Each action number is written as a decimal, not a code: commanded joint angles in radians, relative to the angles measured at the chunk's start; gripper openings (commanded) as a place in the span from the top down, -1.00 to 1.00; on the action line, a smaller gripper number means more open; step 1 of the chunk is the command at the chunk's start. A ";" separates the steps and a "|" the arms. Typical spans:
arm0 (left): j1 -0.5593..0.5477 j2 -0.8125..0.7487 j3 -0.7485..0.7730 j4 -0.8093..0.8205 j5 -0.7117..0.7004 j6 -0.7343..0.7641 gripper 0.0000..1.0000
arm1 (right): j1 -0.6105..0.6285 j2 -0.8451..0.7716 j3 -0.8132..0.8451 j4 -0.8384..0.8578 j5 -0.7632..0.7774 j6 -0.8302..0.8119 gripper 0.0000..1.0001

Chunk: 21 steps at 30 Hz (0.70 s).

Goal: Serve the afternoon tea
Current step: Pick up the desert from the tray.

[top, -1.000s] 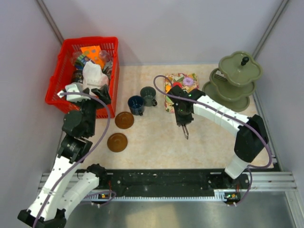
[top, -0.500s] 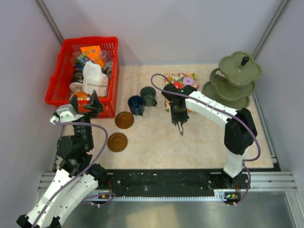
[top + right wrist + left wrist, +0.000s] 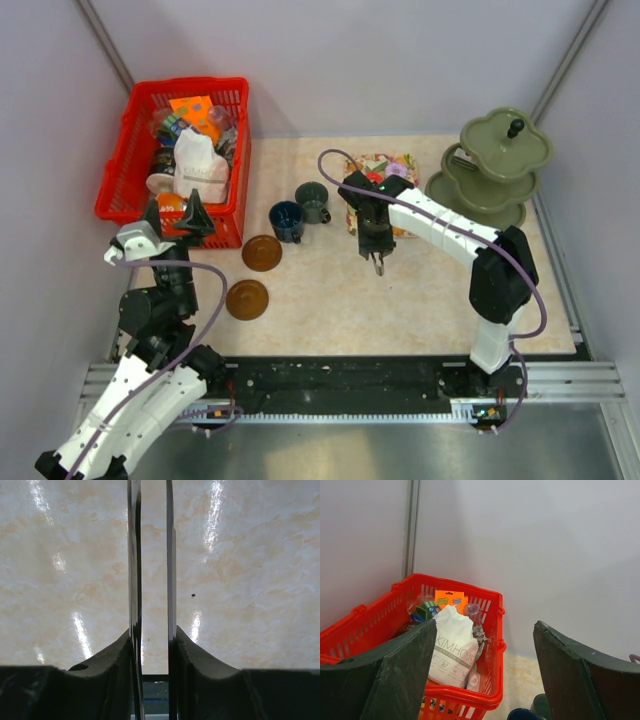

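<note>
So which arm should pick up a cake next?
Right, probably: the right gripper holds the tongs just beside the pastries. The left gripper is open, away by the red basket.

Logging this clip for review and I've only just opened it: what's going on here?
The right hand grips thin metal tongs, pointing down over bare table just in front of the colourful pastries. The left hand is open and empty, raised beside the red basket. The navy mug and dark-green mug stand near two brown saucers. No pastry shows on the green stand.
</note>
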 commanded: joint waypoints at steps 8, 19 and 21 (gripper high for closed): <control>-0.004 0.020 -0.012 0.047 -0.006 0.011 -0.66 | -0.008 -0.015 0.059 -0.012 0.034 0.042 0.28; -0.004 0.025 -0.011 0.045 -0.002 0.009 -0.66 | -0.011 -0.049 0.050 -0.010 0.043 0.069 0.26; -0.007 0.025 -0.010 0.045 -0.002 0.009 -0.66 | -0.011 -0.052 0.045 -0.012 0.049 0.072 0.26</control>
